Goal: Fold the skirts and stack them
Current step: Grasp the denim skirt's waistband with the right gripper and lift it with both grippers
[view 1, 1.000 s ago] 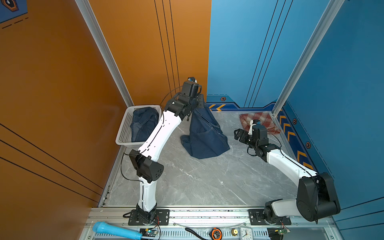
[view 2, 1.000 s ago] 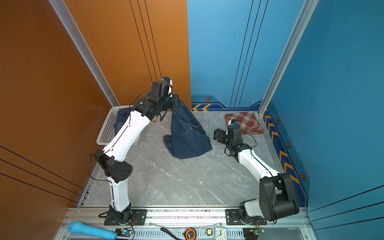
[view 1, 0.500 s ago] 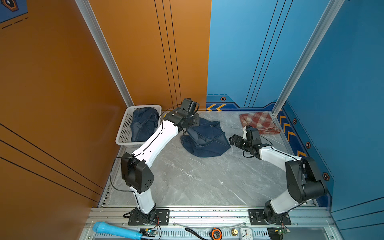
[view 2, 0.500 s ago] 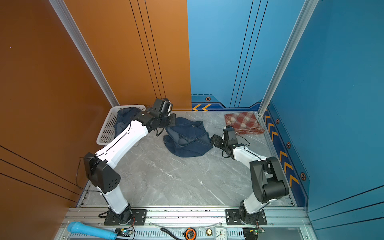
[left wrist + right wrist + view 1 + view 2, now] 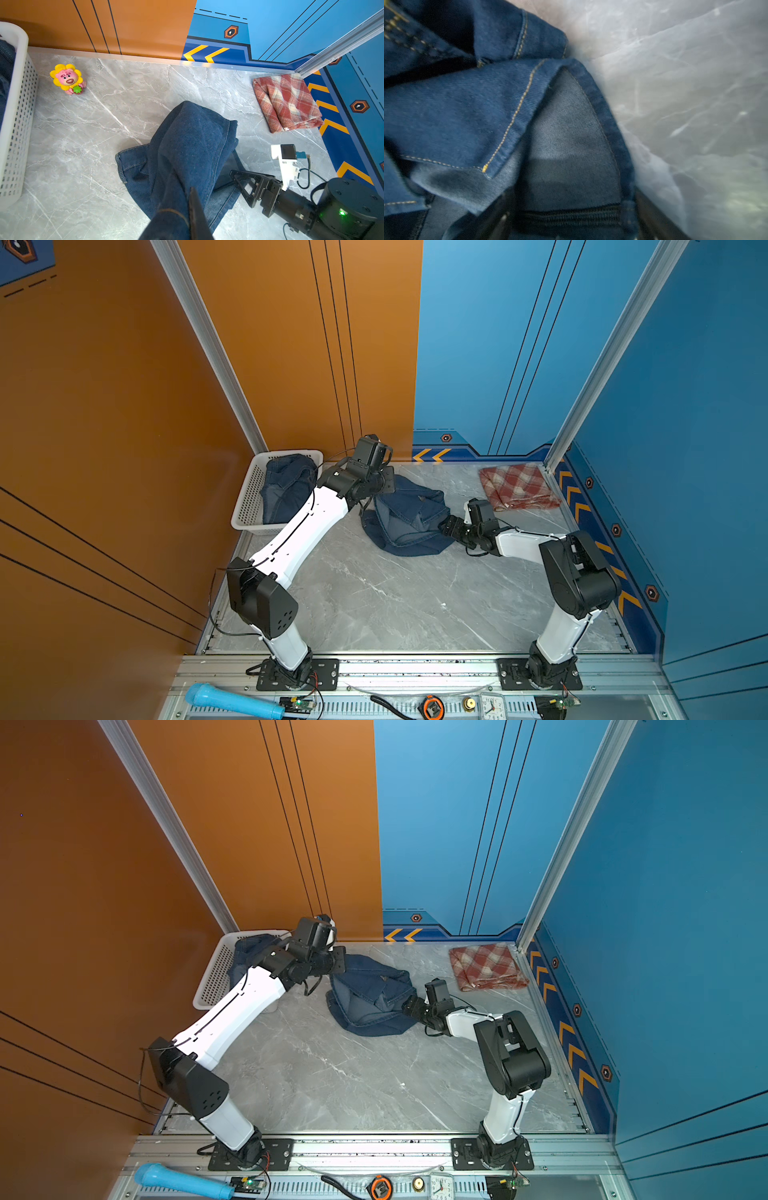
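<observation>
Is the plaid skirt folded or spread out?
Folded. The plaid skirt lies as a compact rectangle, with doubled layers showing along its edge.

Crumpled denim skirt (image 5: 409, 518) lies centre (plaid skirt (image 5: 517, 487) folded).

The grey marbled tabletop (image 5: 395, 605) bears a white basket (image 5: 249, 497) far left, a crumpled denim skirt (image 5: 409, 516) mid-back, a folded plaid skirt (image 5: 517, 487) far right, and a yellow toy (image 5: 67, 80)

Robot lab cell; alu-framed panel walls (image 5: 519, 344)
</observation>
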Controlling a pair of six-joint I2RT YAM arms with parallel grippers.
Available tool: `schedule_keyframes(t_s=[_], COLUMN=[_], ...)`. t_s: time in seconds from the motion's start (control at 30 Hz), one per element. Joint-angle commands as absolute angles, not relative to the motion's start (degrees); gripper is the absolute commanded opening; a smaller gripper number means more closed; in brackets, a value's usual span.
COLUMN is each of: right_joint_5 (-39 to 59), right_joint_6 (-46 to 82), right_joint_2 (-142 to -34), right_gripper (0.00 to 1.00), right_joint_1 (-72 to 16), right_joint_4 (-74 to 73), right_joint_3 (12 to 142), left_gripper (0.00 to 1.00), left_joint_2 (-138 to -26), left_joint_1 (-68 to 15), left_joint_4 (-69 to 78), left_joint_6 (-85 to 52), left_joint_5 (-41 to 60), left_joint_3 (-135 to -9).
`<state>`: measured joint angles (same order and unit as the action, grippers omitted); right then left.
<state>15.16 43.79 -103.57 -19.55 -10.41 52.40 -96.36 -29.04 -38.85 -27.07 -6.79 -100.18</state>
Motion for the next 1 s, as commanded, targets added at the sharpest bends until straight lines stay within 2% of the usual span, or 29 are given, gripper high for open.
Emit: schedule_keyframes(t_s=[0.0,0.1,0.13,0.6,0.77,0.97], right_joint_5=[17.0,18.6,18.0,-0.7,0.0,4.3], right_joint_6=[50.2,50.4,49.5,30.6,29.0,26.1], right_joint_2=[-106.0,-105.7,-104.3,-75.2,-75.7,-84.8], right_gripper=[0.48,0.02,0.00,0.00,0.00,0.00], right_joint_1=[-19.7,-18.5,-18.1,-17.8,-14.7,-10.0], right_joint_4=[-15.6,-16.3,-15.1,7.8,11.4,11.5], right_joint_3=[52.2,54.4,55.3,68.1,76.2,89.8], left_gripper=[0.00,0.00,0.00,0.00,0.00,0.00], left_joint_2=[-95.1,-95.8,-96.0,-100.8,-104.6,-111.9], left_joint_1=[-28.2,-27.7,-27.5,-25.9,-23.2,-18.8], left_joint_4=[-37.0,-37.0,-37.0,-37.0,-37.3,-38.0], left_joint_6=[-26.8,-26.7,-26.7,-27.1,-28.2,-31.7], left_joint_5=[-7.1,-6.9,-6.7,-4.0,-1.6,1.7], left_joint_3=[-100.5,-102.9,-104.1,-123.2,-129.5,-137.3])
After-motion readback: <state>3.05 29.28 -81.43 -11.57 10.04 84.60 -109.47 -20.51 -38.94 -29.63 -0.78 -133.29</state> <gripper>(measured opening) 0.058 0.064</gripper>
